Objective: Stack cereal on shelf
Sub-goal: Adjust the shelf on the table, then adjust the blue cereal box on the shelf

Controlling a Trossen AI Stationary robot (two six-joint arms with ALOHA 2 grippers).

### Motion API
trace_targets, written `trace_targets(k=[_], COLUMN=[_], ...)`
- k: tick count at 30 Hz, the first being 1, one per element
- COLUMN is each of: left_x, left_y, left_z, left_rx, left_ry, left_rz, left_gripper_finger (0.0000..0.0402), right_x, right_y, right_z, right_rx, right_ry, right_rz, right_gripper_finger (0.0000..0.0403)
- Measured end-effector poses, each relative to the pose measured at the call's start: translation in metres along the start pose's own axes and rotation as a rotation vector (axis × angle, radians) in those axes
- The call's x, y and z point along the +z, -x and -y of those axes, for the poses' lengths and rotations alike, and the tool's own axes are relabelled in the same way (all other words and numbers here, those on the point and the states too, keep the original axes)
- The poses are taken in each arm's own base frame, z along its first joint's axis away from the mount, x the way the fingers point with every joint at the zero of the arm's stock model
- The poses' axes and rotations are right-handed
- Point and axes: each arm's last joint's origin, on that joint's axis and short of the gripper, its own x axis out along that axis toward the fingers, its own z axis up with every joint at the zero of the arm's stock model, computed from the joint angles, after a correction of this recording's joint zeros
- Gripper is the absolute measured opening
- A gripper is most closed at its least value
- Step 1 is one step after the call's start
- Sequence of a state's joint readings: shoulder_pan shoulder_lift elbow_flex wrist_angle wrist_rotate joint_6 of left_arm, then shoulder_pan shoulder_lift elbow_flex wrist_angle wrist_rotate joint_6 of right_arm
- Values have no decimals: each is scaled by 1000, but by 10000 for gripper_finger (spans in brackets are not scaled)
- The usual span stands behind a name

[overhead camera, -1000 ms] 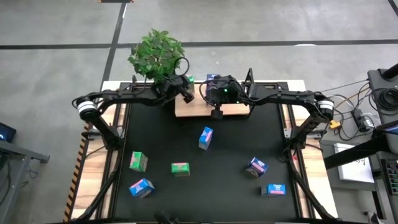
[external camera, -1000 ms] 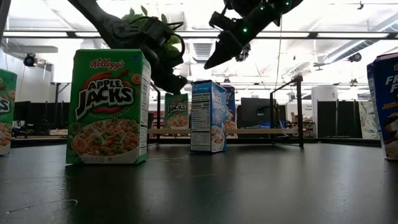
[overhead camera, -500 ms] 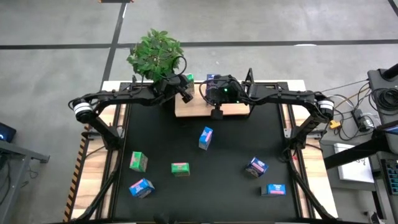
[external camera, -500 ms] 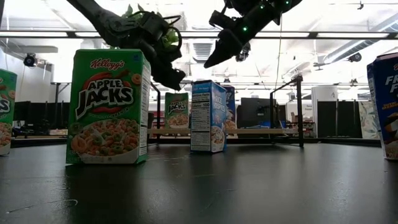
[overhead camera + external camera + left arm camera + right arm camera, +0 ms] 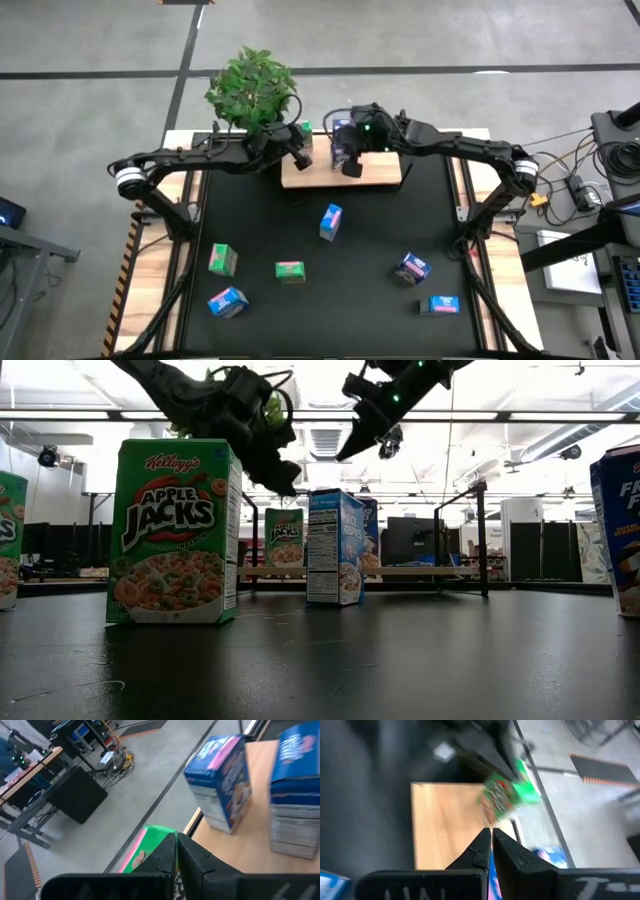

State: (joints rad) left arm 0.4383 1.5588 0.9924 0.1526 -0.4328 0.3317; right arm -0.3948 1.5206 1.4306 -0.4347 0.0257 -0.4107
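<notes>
Both grippers hang empty above the shelf (image 5: 378, 174) at the mat's (image 5: 370, 230) far edge.

The left gripper (image 5: 303, 158) and right gripper (image 5: 350, 168) have fingers pressed shut on nothing, probably between placements. A green carton (image 5: 284, 538) and a blue carton (image 5: 222, 782) stand along the shelf's far edge, with another blue one on its near side. Six more cereal cartons, among them a blue one (image 5: 331, 221), wait scattered over the mat.

The small green cereal carton (image 5: 150, 849) on the pale wood shelf board (image 5: 252, 840) is half hidden behind the left arm's dark closed fingers (image 5: 172, 857). In the right wrist view it is blurry. A blue carton (image 5: 617, 530) is cut off.
</notes>
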Motion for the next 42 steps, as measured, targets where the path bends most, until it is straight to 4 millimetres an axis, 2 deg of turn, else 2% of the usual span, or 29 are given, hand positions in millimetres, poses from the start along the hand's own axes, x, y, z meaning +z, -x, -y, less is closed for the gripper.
trace_targets(k=[6,11,14,17,23,29,36,42], left_x=[12,10,-1,-12,-23,-29,-23,-2], left_y=[26,48,47,37,14,4,10,37], left_z=[6,10,15,19,22,18,20,25], left_rx=[-47,-132,-209,-208,-98,-34,-39,-69], left_ry=[-25,-120,-157,-174,-186,-178,-148,-134], left_rz=[20,-38,-90,-112,-130,-168,-138,-32], left_gripper_finger=[0,0,0,0,0,0,0,0], right_x=[-18,-21,-18,-16,-13,-12,-12,-16], right_y=[-1,3,5,5,4,4,4,2], right_z=[24,29,28,24,19,18,18,15], right_rx=[-14,22,27,39,48,48,48,90], right_ry=[-69,-88,-88,-78,-66,-59,-59,-73], right_rz=[-79,-68,-56,-50,-34,-33,-32,-33], right_gripper_finger=[9,9,9,9,9,9,9,9])
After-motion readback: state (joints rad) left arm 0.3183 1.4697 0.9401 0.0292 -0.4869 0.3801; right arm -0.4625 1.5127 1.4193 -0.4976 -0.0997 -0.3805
